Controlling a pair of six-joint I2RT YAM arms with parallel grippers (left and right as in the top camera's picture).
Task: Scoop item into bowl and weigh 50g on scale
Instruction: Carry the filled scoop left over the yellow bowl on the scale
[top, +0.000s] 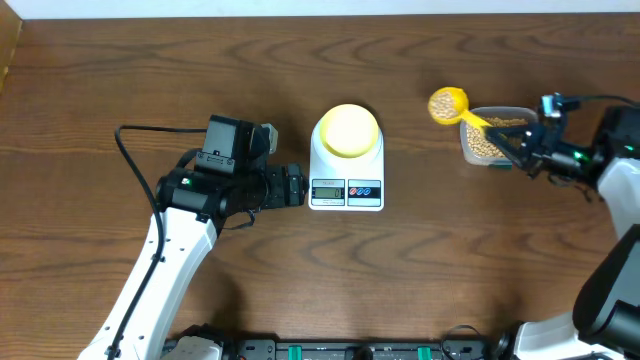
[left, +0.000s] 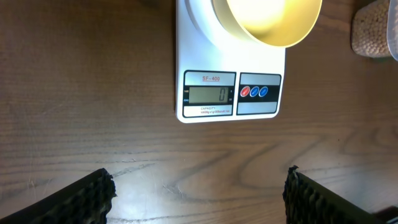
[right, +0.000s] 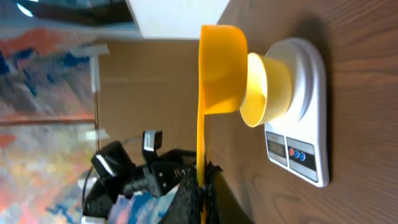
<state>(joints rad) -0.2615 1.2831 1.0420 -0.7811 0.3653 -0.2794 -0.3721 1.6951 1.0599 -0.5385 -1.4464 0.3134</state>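
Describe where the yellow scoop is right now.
In the overhead view, the scoop is right of the scale, beside the clear tub, its handle gripped by the right tool.

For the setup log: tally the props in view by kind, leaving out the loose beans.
Scale: 1
Pale-yellow bowl: 1
Yellow scoop: 1
Clear tub: 1
Total: 4

Robot lab bench, not a home: left arm & right arm at wood-grain table, loose black cable, digital kitchen scale, cardboard sheet & colourful abstract backdrop behind
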